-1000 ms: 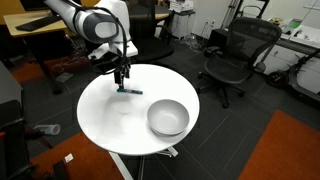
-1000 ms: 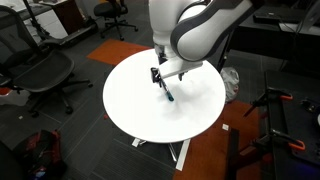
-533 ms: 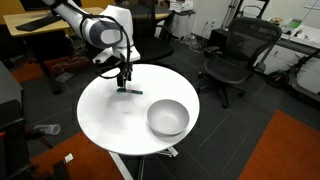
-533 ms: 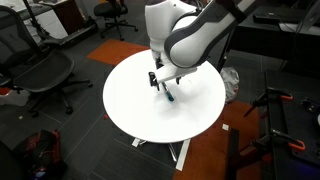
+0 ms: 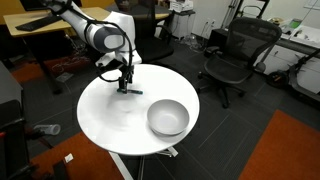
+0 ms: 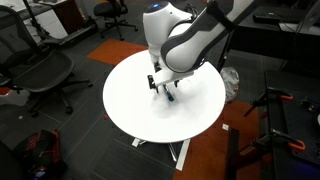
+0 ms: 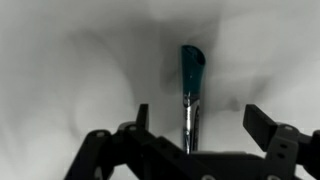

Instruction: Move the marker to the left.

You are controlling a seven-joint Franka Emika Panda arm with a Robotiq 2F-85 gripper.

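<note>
- The black two-finger Robotiq gripper (image 7: 200, 113) stands with its jaws spread wide, gripping nothing, low over the tabletop.
- One thin dark marker with a teal cap (image 7: 192, 72) lies flat on the table between the fingers, touching neither in the wrist view.
- In an exterior view the marker (image 5: 131, 91) sits inside the rim of the one round white table (image 5: 105, 120), with bare surface on all sides.
- One white bowl (image 5: 168, 117) stands well apart from it, near the table's edge.
- Black office chairs stand off the table.
</note>
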